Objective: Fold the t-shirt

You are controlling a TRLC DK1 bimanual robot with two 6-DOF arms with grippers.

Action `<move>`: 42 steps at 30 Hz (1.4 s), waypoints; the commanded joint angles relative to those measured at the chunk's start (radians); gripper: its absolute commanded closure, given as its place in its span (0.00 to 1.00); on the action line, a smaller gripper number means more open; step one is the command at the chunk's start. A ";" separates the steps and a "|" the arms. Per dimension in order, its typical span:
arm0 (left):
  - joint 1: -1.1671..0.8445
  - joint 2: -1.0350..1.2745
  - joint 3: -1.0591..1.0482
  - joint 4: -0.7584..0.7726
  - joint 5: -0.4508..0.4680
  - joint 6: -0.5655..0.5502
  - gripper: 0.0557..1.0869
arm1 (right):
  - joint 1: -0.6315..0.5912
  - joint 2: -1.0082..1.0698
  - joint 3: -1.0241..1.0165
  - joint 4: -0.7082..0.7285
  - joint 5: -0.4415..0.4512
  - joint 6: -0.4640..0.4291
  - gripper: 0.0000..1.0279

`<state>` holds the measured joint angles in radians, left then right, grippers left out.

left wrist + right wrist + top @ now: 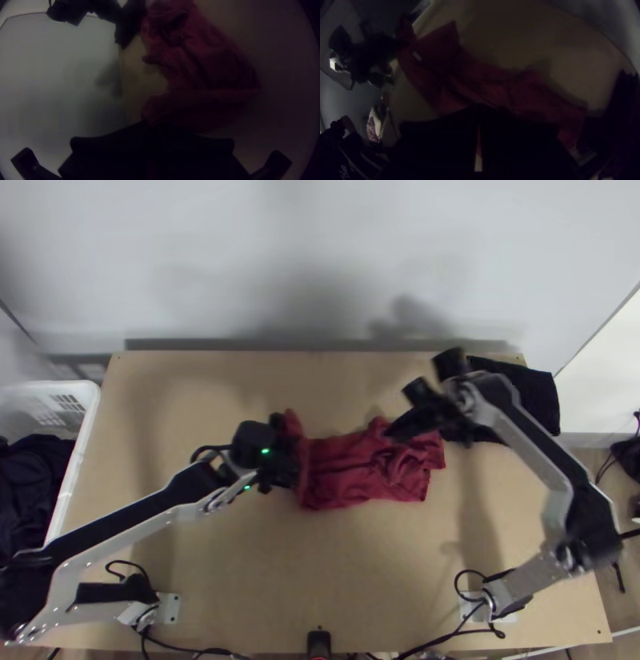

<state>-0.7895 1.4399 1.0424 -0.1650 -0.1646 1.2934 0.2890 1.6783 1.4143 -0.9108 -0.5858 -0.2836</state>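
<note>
The wrinkled red t-shirt (344,472), marked with a small white rectangle (417,56), lies bunched on the wooden desk (264,564). The left claw (286,453) is clamped on one end; the right claw (398,426) is closed, its grip unclear.

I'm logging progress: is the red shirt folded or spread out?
Bunched: the red shirt lies wrinkled and uneven on the table, with creases and no neat, flat fold.
</note>
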 commanded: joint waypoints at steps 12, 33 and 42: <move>-0.168 0.487 0.501 0.041 0.082 0.107 0.96 | -0.321 -0.330 -0.215 -0.056 -0.051 0.000 0.97; -0.320 0.817 0.935 -0.057 0.089 0.193 0.96 | -0.527 -0.404 -0.331 -0.059 -0.060 -0.049 0.97; -0.298 0.987 1.013 -0.051 0.109 0.182 0.83 | -0.576 -0.439 -0.365 -0.074 -0.083 -0.071 0.97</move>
<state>-1.0966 2.3123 1.9991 -0.2188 -0.0597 1.4929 -0.2508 1.2633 1.0687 -0.9775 -0.6518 -0.3450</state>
